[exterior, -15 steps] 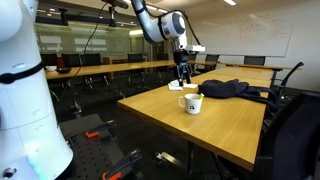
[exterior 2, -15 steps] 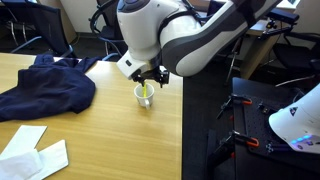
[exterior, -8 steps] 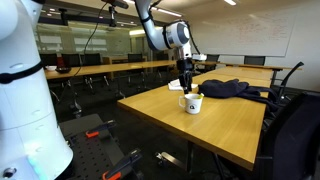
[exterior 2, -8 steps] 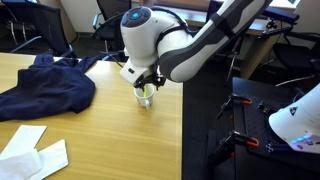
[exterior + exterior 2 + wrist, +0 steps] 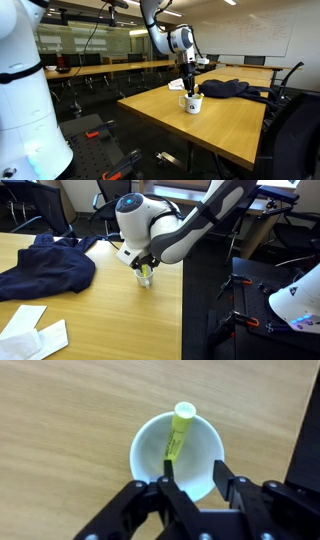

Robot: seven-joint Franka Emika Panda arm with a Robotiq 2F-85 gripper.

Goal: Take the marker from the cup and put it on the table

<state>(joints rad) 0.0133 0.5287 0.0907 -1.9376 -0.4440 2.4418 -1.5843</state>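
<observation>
The white cup [image 5: 176, 452] stands on the light-brown table [image 5: 60, 420], near its edge in both exterior views [image 5: 192, 103] [image 5: 146, 278]. The yellow marker [image 5: 178, 432] leans inside it, its tip over the far rim; a trace of it shows in an exterior view [image 5: 146, 271]. My gripper [image 5: 193, 478] is open right above the cup, pointing straight down [image 5: 189, 88] [image 5: 146, 264]. One finger [image 5: 170, 488] reaches over the cup's mouth beside the marker's lower end, the other [image 5: 219, 478] is at the rim's outer side. Nothing is held.
A dark blue garment [image 5: 226, 88] [image 5: 42, 265] lies on the table beyond the cup. White papers [image 5: 30, 332] lie at a table edge. The table edge [image 5: 183, 300] runs close to the cup. Office chairs [image 5: 295, 130] stand around; more tables are behind.
The gripper has come down from a little above the cup to its rim, still open. Cup and marker have not moved.
</observation>
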